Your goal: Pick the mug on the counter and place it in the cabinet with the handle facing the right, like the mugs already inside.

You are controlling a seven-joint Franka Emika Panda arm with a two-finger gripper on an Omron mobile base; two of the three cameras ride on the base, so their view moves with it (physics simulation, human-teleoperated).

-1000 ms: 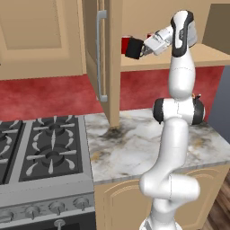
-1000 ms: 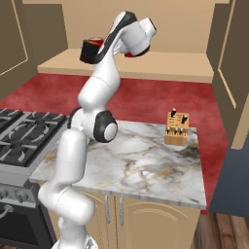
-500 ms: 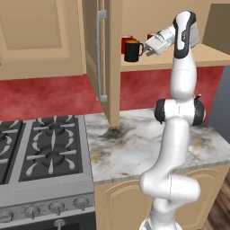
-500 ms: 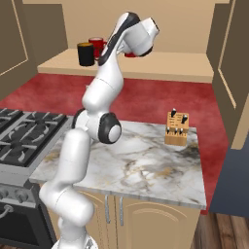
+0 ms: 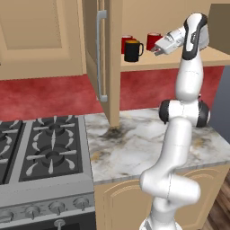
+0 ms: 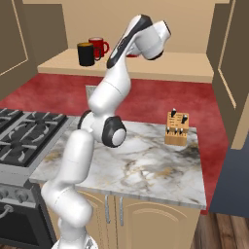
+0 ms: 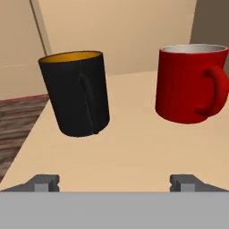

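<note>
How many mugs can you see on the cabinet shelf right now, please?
3: the black mug at the shelf's front left, one red mug behind it, another red mug further right. One red mug looks partly hidden.

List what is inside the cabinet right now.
On the cabinet shelf stand the black mug and two red mugs, one mostly hidden behind the black mug. The gripper is open, clear of them.

Kitchen: gas stove (image 5: 42, 150), marble counter (image 5: 148, 141), wall cabinet (image 5: 112, 58), knife block (image 6: 176, 129).
</note>
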